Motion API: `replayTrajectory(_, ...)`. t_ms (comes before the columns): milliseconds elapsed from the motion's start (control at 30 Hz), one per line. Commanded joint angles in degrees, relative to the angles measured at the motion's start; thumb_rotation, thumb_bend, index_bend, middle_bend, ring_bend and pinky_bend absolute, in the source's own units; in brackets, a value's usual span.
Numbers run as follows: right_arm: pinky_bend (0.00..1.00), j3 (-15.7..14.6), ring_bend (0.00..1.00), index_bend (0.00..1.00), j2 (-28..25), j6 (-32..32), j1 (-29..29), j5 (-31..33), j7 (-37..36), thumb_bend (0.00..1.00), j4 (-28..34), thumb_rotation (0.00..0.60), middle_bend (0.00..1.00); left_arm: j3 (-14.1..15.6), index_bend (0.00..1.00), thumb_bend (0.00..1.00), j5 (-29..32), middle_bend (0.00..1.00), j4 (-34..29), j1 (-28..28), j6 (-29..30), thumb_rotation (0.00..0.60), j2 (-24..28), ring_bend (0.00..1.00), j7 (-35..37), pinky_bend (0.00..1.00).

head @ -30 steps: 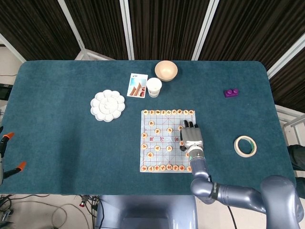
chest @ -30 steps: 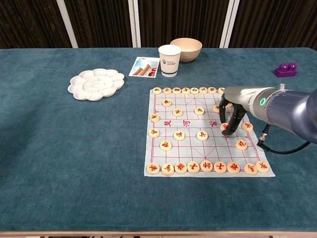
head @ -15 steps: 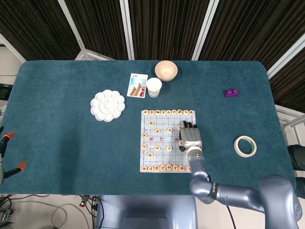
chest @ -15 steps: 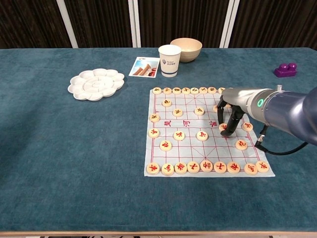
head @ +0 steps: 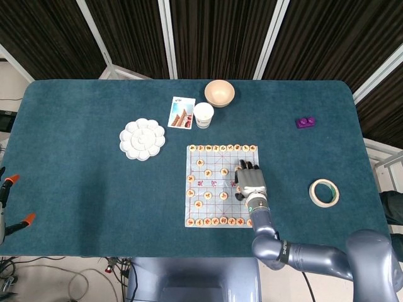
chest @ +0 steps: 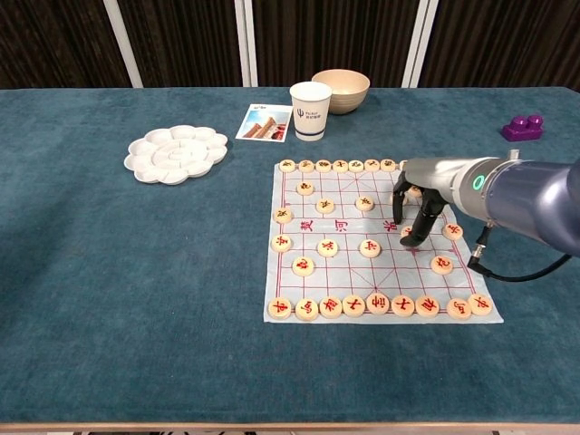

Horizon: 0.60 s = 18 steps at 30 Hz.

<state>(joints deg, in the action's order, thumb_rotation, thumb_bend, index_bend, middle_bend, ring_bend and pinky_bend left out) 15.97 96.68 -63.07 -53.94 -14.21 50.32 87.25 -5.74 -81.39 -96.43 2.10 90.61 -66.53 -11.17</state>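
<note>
On the teal felt table (chest: 136, 272), the right hand (chest: 419, 201) is open at a round wooden chess piece (chest: 410, 232) right of centre on the board.

Right arm reaches in from the lower right, forearm lying low and level, wrist straight. Right hand (chest: 415, 210) hangs palm down, and its fingers (chest: 410, 237) curl downward with dark thumb and finger tips apart; from the head view the hand (head: 247, 179) points away from the robot's body. It pinches nothing. Left hand is in sight at the far left edge of the head view.
</note>
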Motion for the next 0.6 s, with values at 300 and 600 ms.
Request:
replayTrajectory(300, 0.14, 3.37, 0.03, 0.32, -8.34, -0.73, 3.23, -4.69, -7.30, 0.36, 10.56, 0.600, 0.00, -0.14, 0.18, 0.00, 0.14, 0.00, -0.11, -0.11, 0.27, 0.600, -0.08, 0.00, 0.02, 0.00)
replayTrajectory(600, 0.14, -10.06, 0.02, 0.23, -28.51, -11.38, 26.44, -48.41, -32.73, 0.36, 31.16, 0.600, 0.00, 0.19, 0.18, 0.00, -0.34, 0.00, -0.77, -0.36, 0.50, 0.600, 0.16, 0.00, 0.21, 0.00)
